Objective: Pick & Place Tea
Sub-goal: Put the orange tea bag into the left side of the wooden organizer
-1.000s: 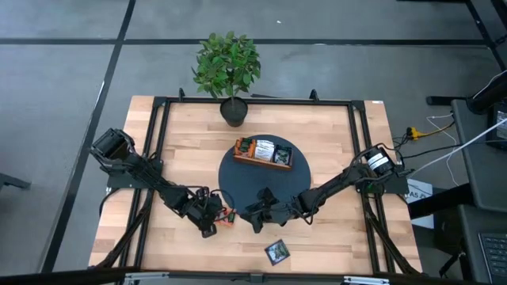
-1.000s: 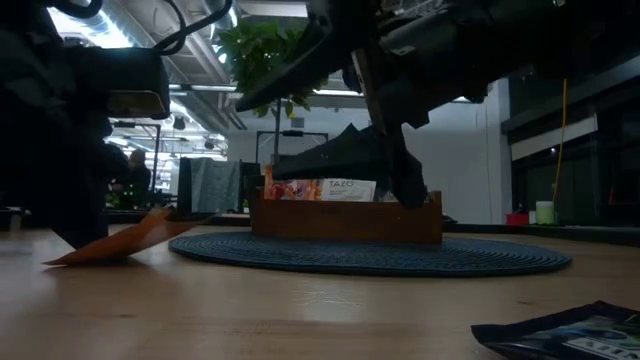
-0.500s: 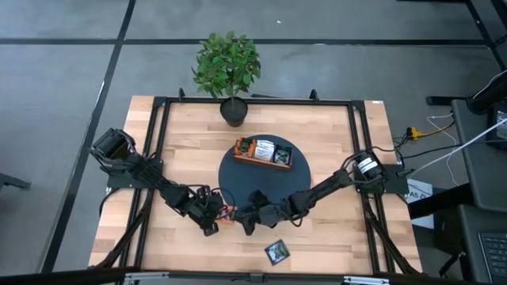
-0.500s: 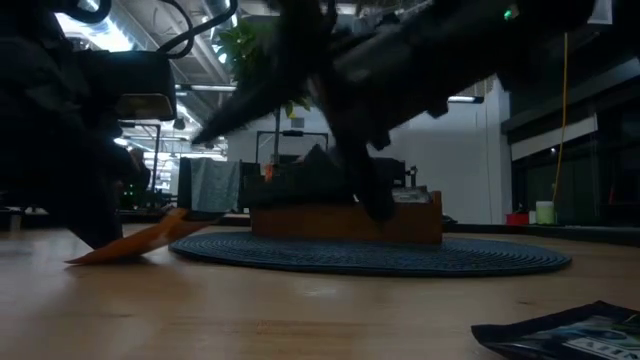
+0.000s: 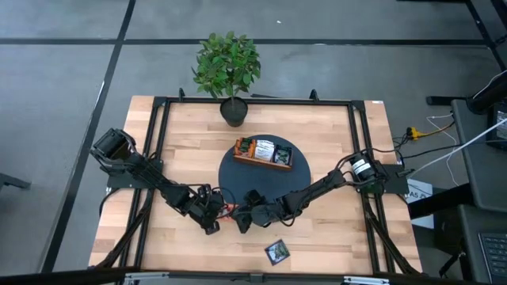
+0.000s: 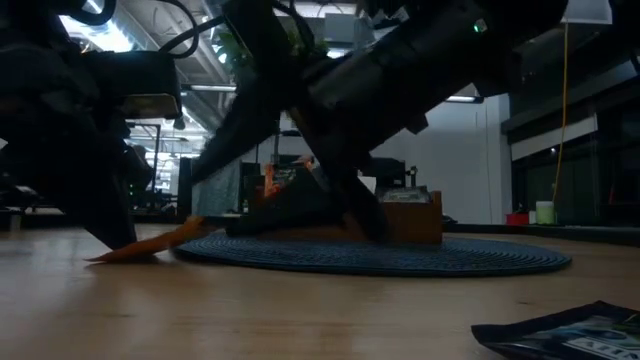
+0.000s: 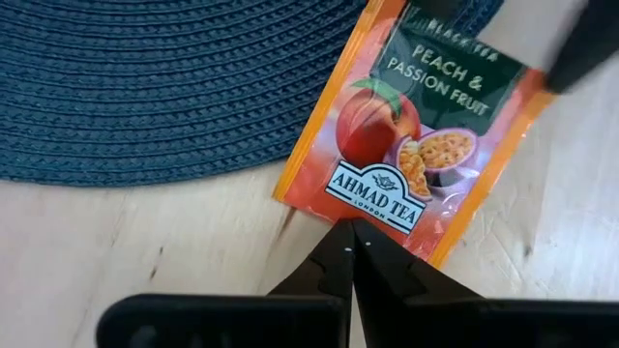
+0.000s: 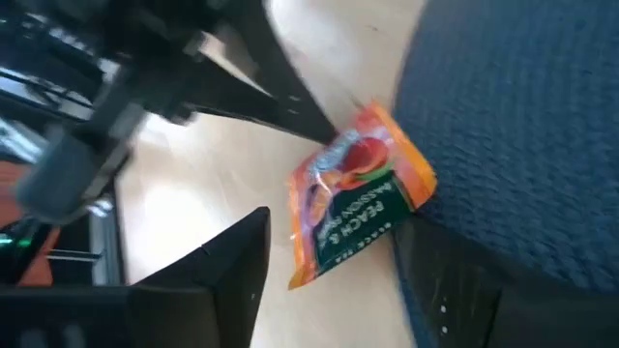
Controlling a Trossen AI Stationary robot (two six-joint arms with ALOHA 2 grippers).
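Here the left gripper (image 7: 350,230) has its jaws clenched on one edge of an orange tea sachet (image 7: 411,145), a peach and passion fruit one, propping the far end up off the bench (image 5: 158,142) just beside the rim of the round blue mat (image 5: 297,178). Held tilted like that, the packet offers a free edge, likely so the other arm can take it over. The right gripper (image 8: 329,271) sits opposite, jaws released and spread, with the same sachet lying ahead of and between them, not yet touched as far as the right wrist view shows. A dark sachet (image 5: 276,251) lies flat on the bench, well apart from both sets of jaws, toward the front edge. The wooden tray (image 5: 262,152) on the mat already holds several sachets, and is presumably where this one goes. A potted plant (image 5: 228,67) stands at the far edge.
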